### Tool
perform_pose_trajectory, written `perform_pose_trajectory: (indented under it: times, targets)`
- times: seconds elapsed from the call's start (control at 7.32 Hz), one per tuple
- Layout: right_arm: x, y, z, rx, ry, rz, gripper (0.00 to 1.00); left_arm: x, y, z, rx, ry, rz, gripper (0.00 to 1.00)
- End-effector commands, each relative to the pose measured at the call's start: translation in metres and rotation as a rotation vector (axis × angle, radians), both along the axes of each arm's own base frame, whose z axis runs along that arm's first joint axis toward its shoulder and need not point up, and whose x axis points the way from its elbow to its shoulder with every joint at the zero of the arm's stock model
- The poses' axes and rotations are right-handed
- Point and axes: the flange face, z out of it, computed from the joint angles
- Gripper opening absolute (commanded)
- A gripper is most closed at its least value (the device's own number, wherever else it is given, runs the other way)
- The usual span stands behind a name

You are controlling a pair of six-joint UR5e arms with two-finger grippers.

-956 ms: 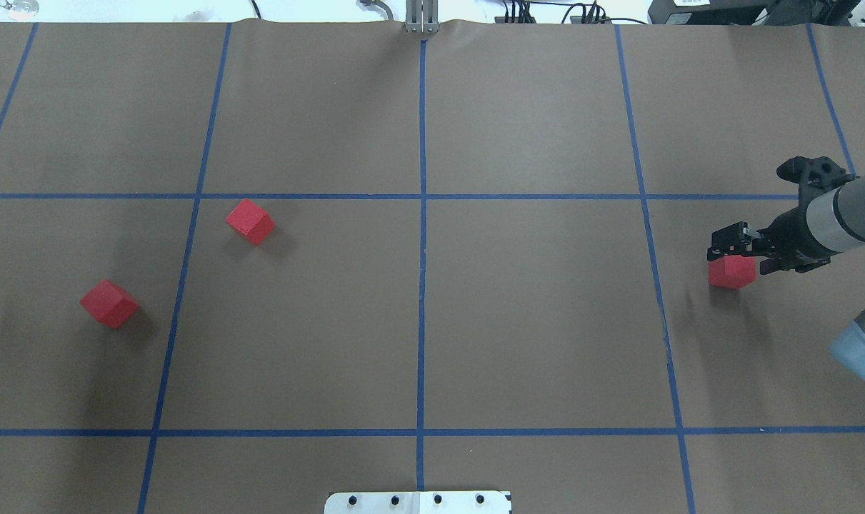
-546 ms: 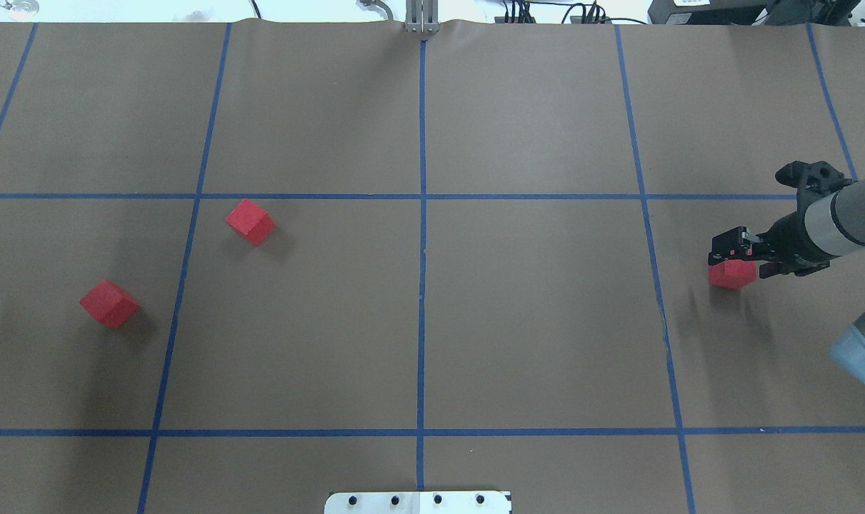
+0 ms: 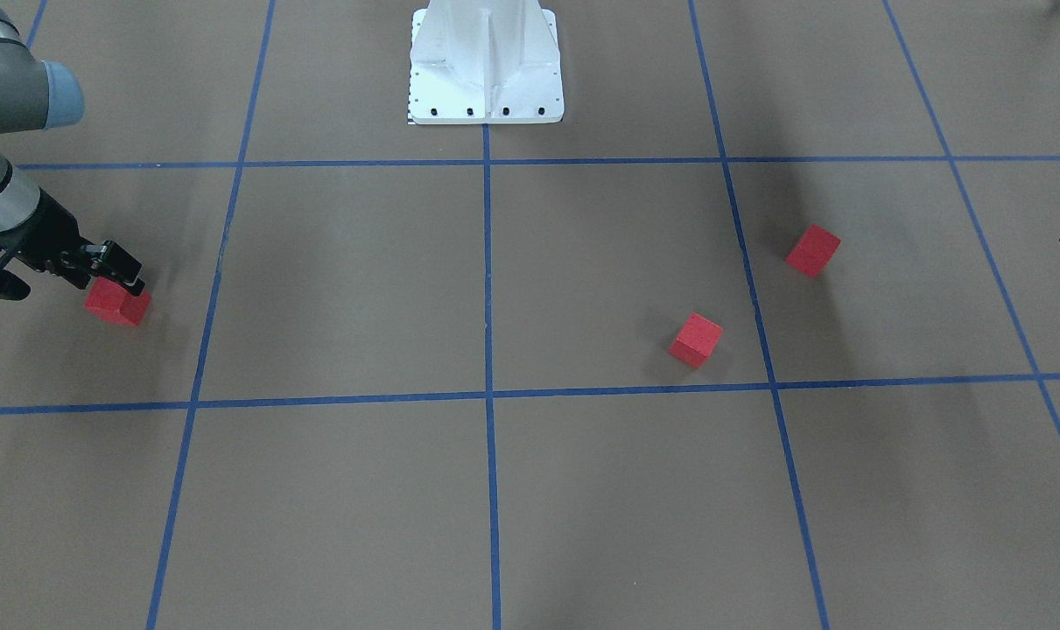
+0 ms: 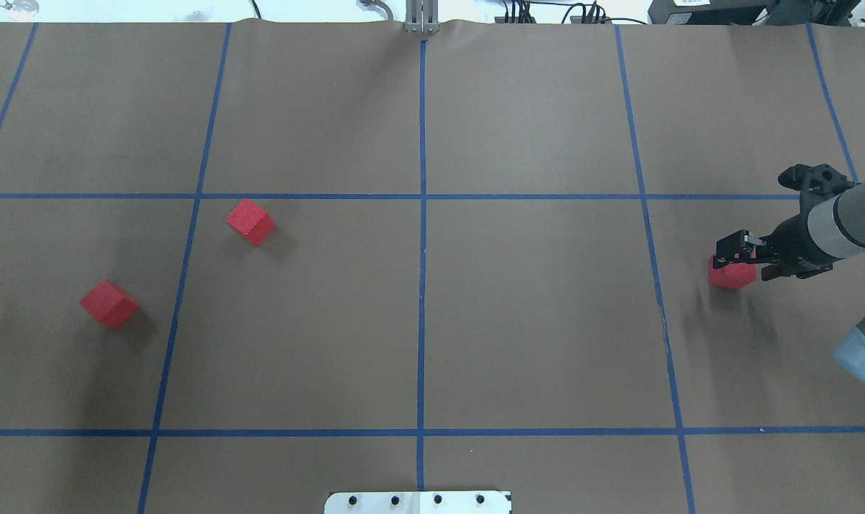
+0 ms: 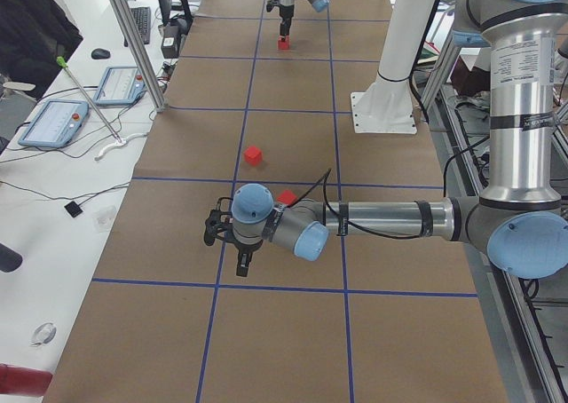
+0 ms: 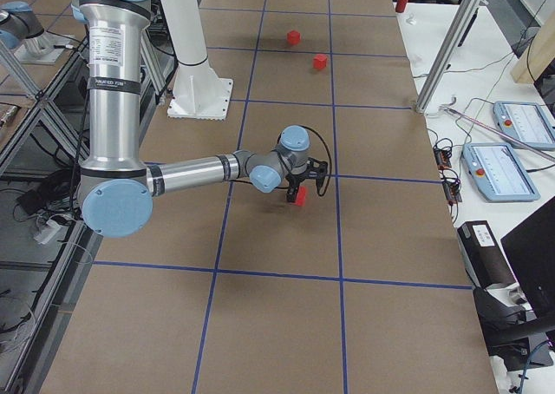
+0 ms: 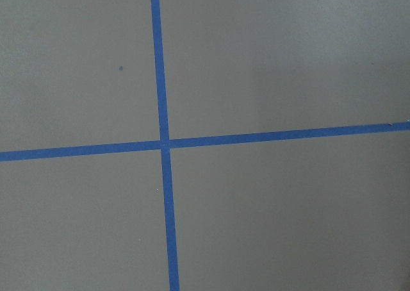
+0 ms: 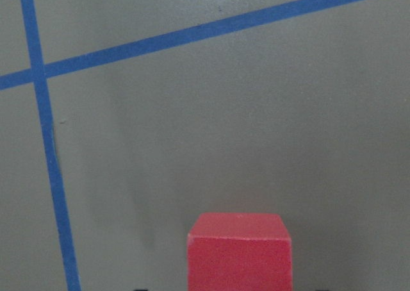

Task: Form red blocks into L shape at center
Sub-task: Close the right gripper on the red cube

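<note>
right gripper (image 4: 743, 258) is down over a red block (image 4: 728, 275), one finger on each side. wrist cam shows a gap on both sides of the block, so i'd call the jaws spread and not yet clamped. block sits flat on the paper.

taking the white pedestal (image 3: 486, 61) as reference: this block is far out on the pedestal's right, in the outer grid square. other two blocks are on its left. one (image 4: 251, 221) is in the square just past the middle tape line, the other (image 4: 109, 303) is further out, one square over. all three are well apart. center of the table (image 4: 422, 314), straight out in front of the pedestal, has no block on it, so no part of the l is built yet.

left gripper (image 5: 229, 243) hangs over bare paper out on the pedestal's left, nearer that table end than the two blocks there. can't tell if it's spread or closed; its wrist cam shows only tape lines.

handling, my read: small rigid cubes, likely light, matte faces so decent friction, nothing fragile. grip two opposite flat faces, square to the fingers, around mid-height. catching a corner would likely spin it. both left blocks sit turned against the grid, so the wrist probably needs a twist first.
</note>
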Motion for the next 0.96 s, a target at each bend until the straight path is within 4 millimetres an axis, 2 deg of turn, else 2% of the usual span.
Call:
perform_pose_trajectory:
  times: [0.0,0.14,0.27,0.41,0.55,0.68,0.82]
  targets:
    - [-0.006,-0.001,0.004,-0.005,0.005,-0.009,0.88,0.000,0.000,0.000,0.001,0.000,0.001,1.00]
    - [-0.007,-0.001,0.009,-0.012,0.011,-0.011,0.87,0.000,0.000,0.000,0.001,0.000,-0.001,1.00]
    - [-0.008,-0.001,0.009,-0.011,0.010,-0.011,0.62,0.000,0.000,0.000,0.001,0.000,-0.001,1.00]
    - [-0.006,0.000,0.011,-0.014,0.013,-0.011,0.21,0.000,0.000,-0.001,0.003,0.000,-0.001,1.00]
    - [-0.006,0.000,0.010,-0.012,0.011,-0.009,0.00,0.000,0.000,-0.002,0.003,0.010,0.004,1.00]
    - [-0.007,-0.002,-0.001,-0.005,-0.003,-0.001,0.00,0.002,0.001,-0.004,-0.001,0.034,0.013,1.00]
    - [-0.011,-0.005,-0.027,0.028,-0.035,0.001,0.00,0.002,0.001,-0.005,0.000,0.036,0.014,1.00]
